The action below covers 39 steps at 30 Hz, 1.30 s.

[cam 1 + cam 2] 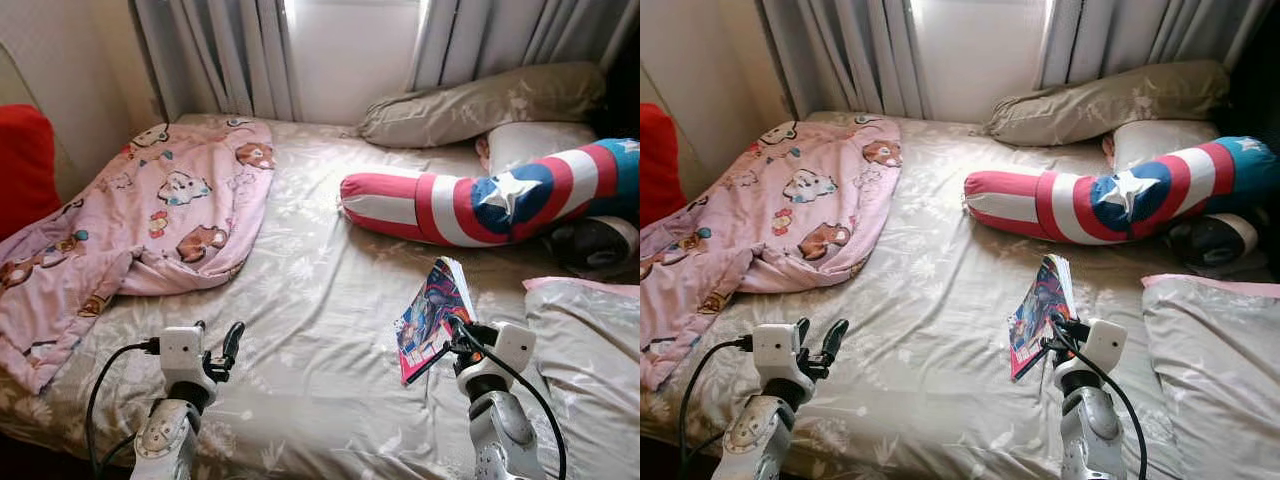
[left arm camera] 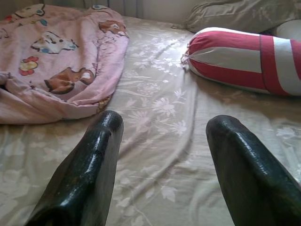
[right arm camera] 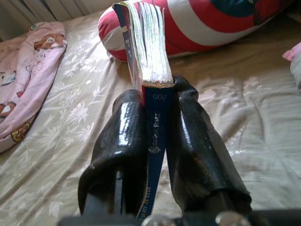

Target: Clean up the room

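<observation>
Right now: right gripper (image 1: 447,335) holds a book (image 1: 433,316) up over the bed (image 1: 310,300); left gripper (image 1: 217,352) empty.

Left eye view: book lifted clear of the sheet, tilted, clamped near its lower edge, likely so it can be carried off the bed to tidy up. Left gripper hovers low over the near side of the bed, jaws apart, nothing between them. Pink blanket (image 1: 150,215) lies crumpled on the left side; striped bolster (image 1: 490,205) lies across the right by the pillows (image 1: 480,100).
Right eye view: same scene, book just above the right wrist.
Left wrist view: two fingers (image 2: 89,174) spread wide over bare sheet, blanket and bolster beyond.
Right wrist view: fingers (image 3: 122,141) pinch the book's spine, pages fanning loose above, so the grip looks firm.
</observation>
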### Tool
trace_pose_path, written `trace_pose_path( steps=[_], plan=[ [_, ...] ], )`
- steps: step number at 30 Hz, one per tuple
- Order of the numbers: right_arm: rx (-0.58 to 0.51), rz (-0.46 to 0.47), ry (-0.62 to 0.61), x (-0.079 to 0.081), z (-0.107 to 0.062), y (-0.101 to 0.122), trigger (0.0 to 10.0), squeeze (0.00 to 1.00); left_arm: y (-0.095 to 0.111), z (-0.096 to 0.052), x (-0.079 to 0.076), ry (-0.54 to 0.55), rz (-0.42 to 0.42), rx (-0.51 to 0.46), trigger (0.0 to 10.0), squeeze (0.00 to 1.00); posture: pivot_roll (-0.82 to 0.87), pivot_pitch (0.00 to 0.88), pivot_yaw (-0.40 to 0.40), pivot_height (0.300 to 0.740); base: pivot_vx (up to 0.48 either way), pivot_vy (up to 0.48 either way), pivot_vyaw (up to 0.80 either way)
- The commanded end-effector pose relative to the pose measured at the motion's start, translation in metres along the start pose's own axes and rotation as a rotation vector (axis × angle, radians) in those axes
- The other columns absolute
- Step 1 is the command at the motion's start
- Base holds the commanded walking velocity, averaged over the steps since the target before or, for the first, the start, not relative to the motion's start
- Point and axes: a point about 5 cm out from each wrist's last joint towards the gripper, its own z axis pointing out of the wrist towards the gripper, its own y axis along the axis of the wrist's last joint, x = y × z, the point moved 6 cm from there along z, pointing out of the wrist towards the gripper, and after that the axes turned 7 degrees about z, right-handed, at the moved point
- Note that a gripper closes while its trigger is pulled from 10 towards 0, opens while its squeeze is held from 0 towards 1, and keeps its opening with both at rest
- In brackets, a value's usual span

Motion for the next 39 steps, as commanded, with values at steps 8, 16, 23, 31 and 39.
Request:
trace_pose_path(
  steps=[8, 16, 23, 31, 39],
  plan=[
    [-0.020, -0.016, 0.053, 0.014, 0.005, 0.005, 10.0, 0.00, 0.002, 0.000, 0.000, 0.000, -0.006, 0.003, 10.0, 0.00, 0.15, 0.013, -0.004, 0.638, 0.000, 0.000, 0.00],
    [-0.029, -0.013, 0.077, 0.018, 0.003, 0.005, 10.0, 0.00, 0.000, -0.002, 0.000, -0.006, -0.003, 0.011, 10.0, 0.00, 0.15, 0.001, 0.003, 0.633, 0.000, 0.000, 0.00],
    [-0.025, 0.013, 0.066, 0.016, 0.004, 0.003, 10.0, 0.00, -0.001, -0.002, 0.000, -0.010, 0.002, 0.015, 10.0, 0.00, 0.15, 0.000, 0.004, 0.633, 0.000, 0.000, 0.00],
    [-0.041, 0.033, 0.071, 0.017, 0.008, 0.008, 10.0, 0.00, 0.000, -0.001, 0.002, -0.004, 0.006, 0.019, 10.0, 0.00, 0.16, 0.004, 0.006, 0.633, 0.000, 0.000, 0.00],
    [-0.057, 0.055, 0.112, 0.027, 0.013, 0.013, 10.0, 0.00, 0.002, 0.000, 0.001, -0.014, 0.018, 0.018, 10.0, 0.00, 0.16, 0.012, 0.006, 0.633, 0.000, 0.000, 0.00]
  ],
)
